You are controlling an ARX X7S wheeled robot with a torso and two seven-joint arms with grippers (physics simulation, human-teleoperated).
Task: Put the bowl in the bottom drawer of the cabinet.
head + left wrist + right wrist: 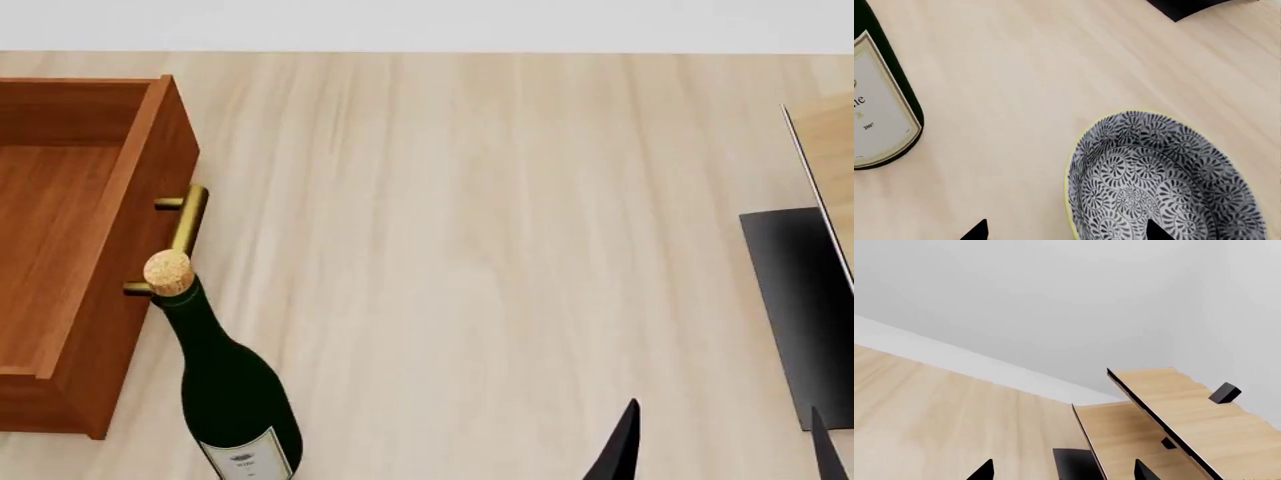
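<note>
Hovering over the pale table [481,200], the left gripper [1064,229] spreads its 2 fingers so 1 tip sits inside the bowl [1164,180] and 1 outside, apparently straddling the rim to pinch it. The bowl is out of the head view. There, the bottom drawer [67,230] stands pulled out at 9 o'clock, ready to receive, with a wine bottle [227,385] just beside it. The right gripper [1064,470] is parted, empty, facing the rack [1174,410].

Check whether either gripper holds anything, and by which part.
Nothing held. The open left gripper straddles the bowl rim without closing; the open right gripper is empty.
</note>
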